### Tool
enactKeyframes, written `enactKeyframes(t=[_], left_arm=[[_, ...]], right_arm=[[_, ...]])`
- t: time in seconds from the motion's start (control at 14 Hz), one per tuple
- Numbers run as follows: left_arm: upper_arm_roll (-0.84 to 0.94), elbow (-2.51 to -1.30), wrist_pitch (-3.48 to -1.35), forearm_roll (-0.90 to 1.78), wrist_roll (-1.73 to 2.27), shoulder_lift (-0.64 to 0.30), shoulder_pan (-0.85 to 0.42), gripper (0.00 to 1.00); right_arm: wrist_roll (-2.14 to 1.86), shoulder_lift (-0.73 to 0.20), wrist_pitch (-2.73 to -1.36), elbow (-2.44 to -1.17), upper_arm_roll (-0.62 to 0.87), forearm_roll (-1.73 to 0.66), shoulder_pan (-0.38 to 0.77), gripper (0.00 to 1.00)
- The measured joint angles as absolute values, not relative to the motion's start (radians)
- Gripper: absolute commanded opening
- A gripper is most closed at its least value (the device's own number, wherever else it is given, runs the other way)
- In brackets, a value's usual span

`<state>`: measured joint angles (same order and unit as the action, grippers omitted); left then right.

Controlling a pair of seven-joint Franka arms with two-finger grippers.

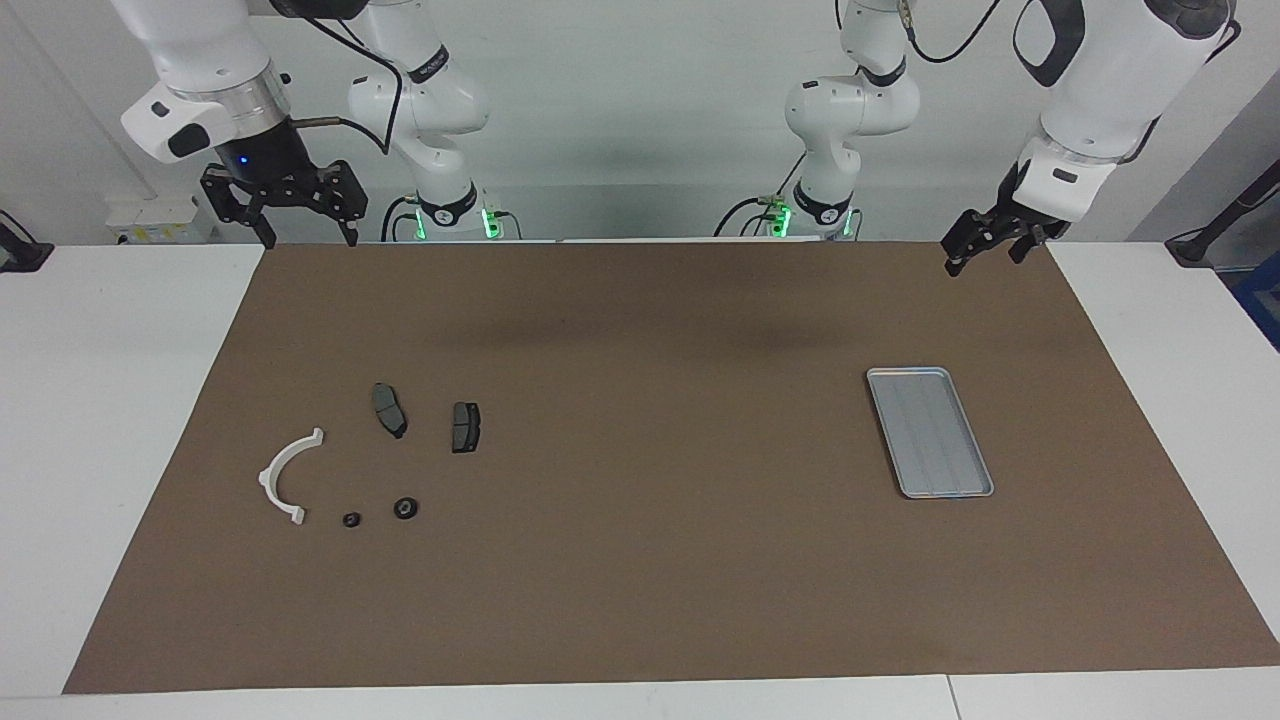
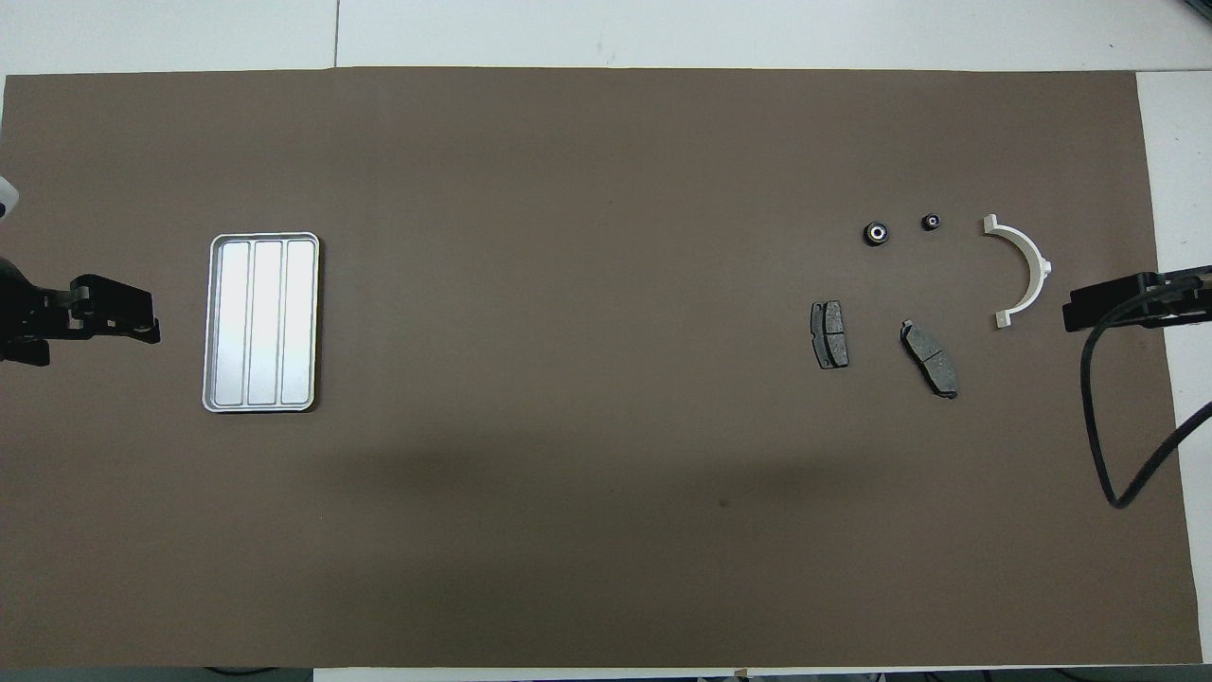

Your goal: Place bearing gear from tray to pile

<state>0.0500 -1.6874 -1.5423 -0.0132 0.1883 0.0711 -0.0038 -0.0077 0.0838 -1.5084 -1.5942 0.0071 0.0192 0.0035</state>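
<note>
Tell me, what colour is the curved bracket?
White. The bracket shows best in the overhead view, against the brown mat.

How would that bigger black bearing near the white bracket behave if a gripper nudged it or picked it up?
The larger bearing lies flat on the brown mat, so a nudge would probably slide it, not roll it. It is small and round, so fingers could easily squeeze it out sideways. Tipped on edge, it would likely roll toward the smaller bearing or the white bracket.

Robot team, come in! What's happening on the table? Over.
Left pincer and right pincer raised, holding nothing. Flat silver metal tray empty. Two small black round bearing gears lie with the pile by the white semicircular plastic bracket. Nothing blocking.
</note>
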Motion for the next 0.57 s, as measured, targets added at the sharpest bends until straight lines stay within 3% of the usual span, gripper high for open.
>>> enactKeyframes(t=[0.57], left_arm=[[0.050, -1.687, -1.542, -0.013, 0.188, 0.071, -0.004, 1.00]], right_arm=[[0.006, 0.084, -1.511, -1.595, 0.008, 0.019, 0.004, 1.00]])
